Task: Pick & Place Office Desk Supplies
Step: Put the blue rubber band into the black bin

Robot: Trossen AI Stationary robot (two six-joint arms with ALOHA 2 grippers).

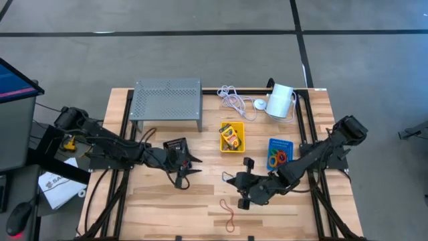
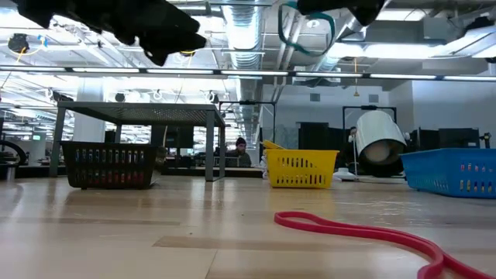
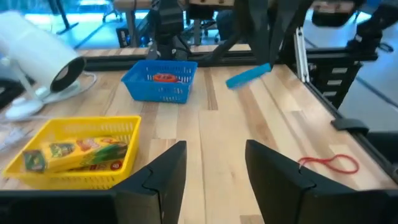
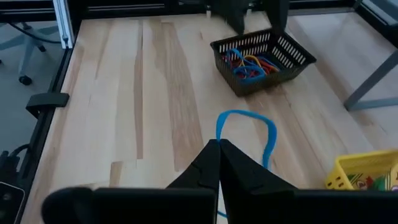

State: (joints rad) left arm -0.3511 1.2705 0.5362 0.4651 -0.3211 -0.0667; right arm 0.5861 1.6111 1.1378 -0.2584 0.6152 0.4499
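Right wrist: tool [image 4: 219, 148] pinching blue band [image 4: 247, 126].

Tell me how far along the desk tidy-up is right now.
Partly done. Bands already lie in the black bin and blue bin, and crayon boxes in the yellow bin. In hand: the right hand is shut on a blue rubber band, lifted above the table. Left: the red band on the wood; the left hand is open and empty.

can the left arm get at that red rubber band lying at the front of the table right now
Probably yes. The left gripper is open and empty above the table, and the red band lies alone on bare wood, with the right gripper off to one side.
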